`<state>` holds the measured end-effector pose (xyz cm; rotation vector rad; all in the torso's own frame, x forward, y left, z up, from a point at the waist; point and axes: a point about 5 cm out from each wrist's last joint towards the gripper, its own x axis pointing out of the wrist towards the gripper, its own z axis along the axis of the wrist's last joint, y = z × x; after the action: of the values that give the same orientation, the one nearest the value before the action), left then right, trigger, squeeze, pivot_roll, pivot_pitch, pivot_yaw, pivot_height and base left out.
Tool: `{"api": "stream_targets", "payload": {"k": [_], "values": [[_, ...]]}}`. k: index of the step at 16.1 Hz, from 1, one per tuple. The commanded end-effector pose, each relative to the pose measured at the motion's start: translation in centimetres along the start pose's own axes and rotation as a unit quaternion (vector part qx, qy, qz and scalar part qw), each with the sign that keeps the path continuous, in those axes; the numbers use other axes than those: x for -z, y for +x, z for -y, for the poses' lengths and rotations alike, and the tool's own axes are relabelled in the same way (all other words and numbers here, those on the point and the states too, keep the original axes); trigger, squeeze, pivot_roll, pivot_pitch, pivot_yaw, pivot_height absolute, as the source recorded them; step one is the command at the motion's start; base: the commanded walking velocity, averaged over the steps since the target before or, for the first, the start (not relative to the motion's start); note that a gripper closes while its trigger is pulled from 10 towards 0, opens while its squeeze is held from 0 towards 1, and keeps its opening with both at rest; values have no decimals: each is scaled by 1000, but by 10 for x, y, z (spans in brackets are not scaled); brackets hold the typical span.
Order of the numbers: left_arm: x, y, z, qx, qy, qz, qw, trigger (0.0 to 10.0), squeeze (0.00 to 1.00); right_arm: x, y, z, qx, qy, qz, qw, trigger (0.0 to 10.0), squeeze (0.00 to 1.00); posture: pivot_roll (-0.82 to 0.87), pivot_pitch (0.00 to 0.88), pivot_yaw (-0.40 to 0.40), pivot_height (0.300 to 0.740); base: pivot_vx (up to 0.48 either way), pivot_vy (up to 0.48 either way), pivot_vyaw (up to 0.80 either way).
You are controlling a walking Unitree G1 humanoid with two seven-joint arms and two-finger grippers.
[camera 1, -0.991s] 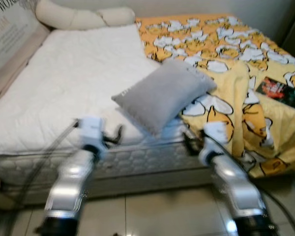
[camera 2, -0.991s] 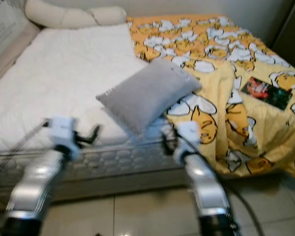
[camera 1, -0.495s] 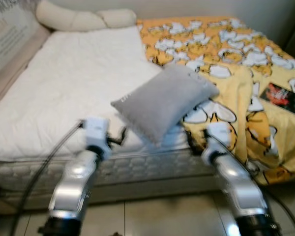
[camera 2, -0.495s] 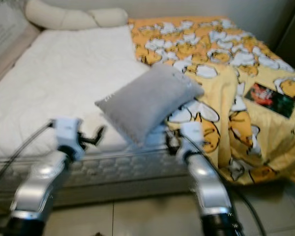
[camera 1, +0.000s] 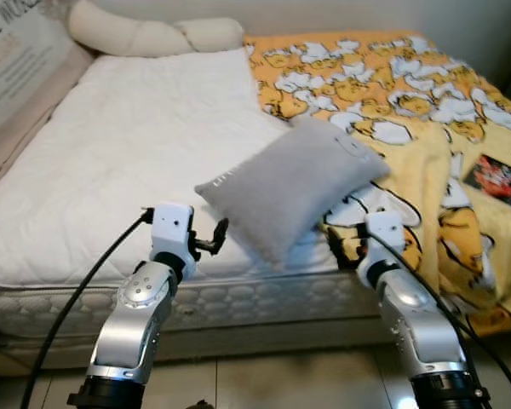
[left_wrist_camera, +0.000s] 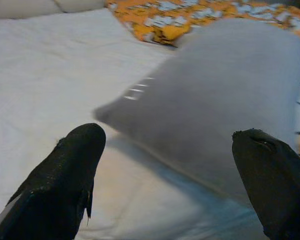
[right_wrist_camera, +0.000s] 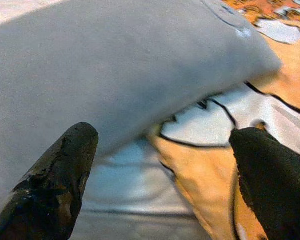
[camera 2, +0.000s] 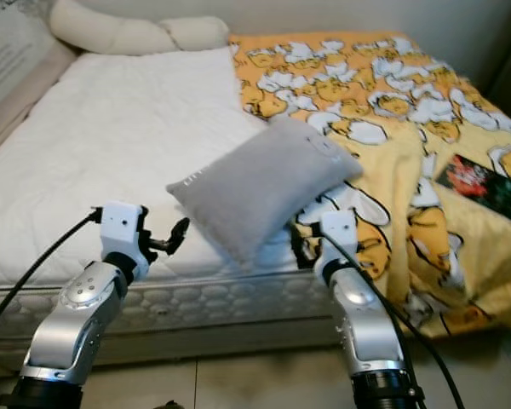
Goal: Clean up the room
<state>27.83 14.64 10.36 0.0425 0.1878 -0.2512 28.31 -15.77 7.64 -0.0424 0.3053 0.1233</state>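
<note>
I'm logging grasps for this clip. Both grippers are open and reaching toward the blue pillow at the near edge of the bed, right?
Not quite: the pillow is grey, not blue, as the left eye view shows. The rest holds: the left gripper and right gripper are both open, reaching toward it at the near edge of the bed.

Bare white mattress (camera 1: 119, 162) lies free; grey pillow (camera 1: 294, 192) blocks both grippers ahead.

White quilted mattress (camera 1: 128, 162) takes up most of the left side, bare on top. A beige panel (camera 1: 17, 64) with dark lettering (too blurry to read) runs along its left edge. A plain pale wall (camera 1: 324, 13) stands behind, and glossy floor tiles (camera 1: 264, 379) lie below the bed's near edge.
</note>
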Motion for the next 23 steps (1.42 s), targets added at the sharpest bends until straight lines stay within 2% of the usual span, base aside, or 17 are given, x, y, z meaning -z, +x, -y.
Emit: {"api": "stream_targets", "payload": {"k": [1,6,16,23], "values": [[-2,-3,-9,-13,7,1,1000,10000,0,-4,2,-12,-22,-1,6,1000,10000,0,51,0,20,740,292,0,0],[1,-6,-10,-17,12,-2,1000,10000,0,-2,2,-14,-26,-5,5,1000,10000,0,48,0,28,740,0,0,0],[-2,-2,-11,-9,23,4,1000,10000,0,0,0,-11,-8,-11,12,1000,10000,0,37,0,49,740,0,0,0],[-4,-1,-11,-8,19,9,1000,10000,0,-7,5,-6,24,-45,31,998,10000,0,44,0,39,740,267,0,0]]}}
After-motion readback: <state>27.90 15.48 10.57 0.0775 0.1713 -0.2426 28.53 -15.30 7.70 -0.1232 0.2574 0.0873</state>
